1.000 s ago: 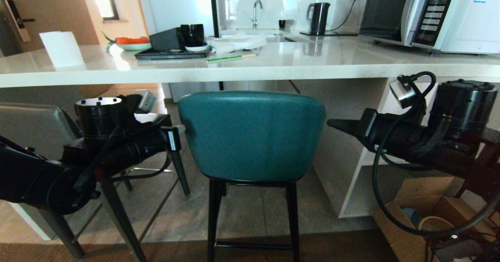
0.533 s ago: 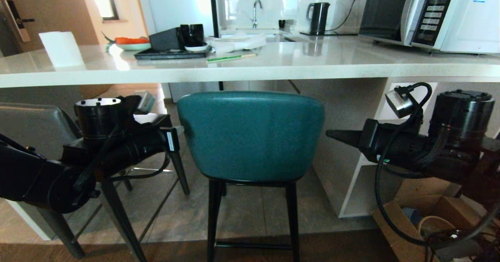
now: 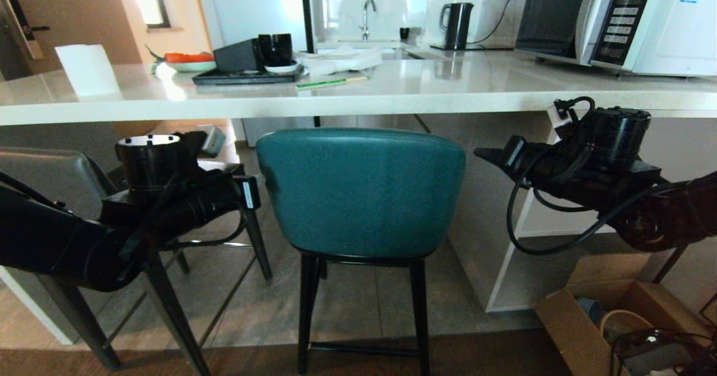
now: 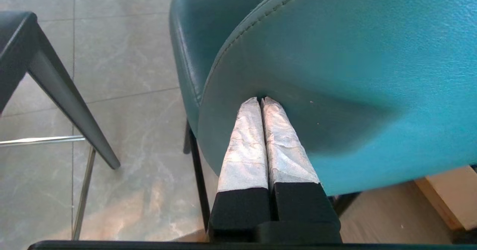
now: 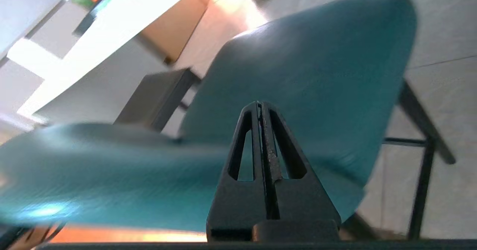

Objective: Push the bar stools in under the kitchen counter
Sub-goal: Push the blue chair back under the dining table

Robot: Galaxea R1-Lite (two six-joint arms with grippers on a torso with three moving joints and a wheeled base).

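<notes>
The teal bar stool [image 3: 361,191] stands in front of me, its rounded back just below the edge of the white kitchen counter [image 3: 392,93]. My left gripper [image 3: 261,185] is shut, and its taped fingertips [image 4: 274,108] press against the left part of the teal back [image 4: 354,75]. The right gripper [image 3: 476,153] is shut too and points at the back's right edge; I cannot tell if it touches. From the right wrist, that gripper [image 5: 259,104] shows its jaws closed in front of the teal padding [image 5: 305,67]. The grey bar stool [image 3: 45,180] is at the far left, partly behind my left arm.
On the counter are a paper roll [image 3: 87,69], a black tray with cups [image 3: 249,73], a kettle [image 3: 456,26] and a microwave [image 3: 605,17]. White shelving [image 3: 521,253] stands right of the teal stool, with an open cardboard box [image 3: 594,320] on the floor beside it.
My right arm has swung in toward the teal back's right edge. The left arm has shifted slightly, its tips still at the back.
</notes>
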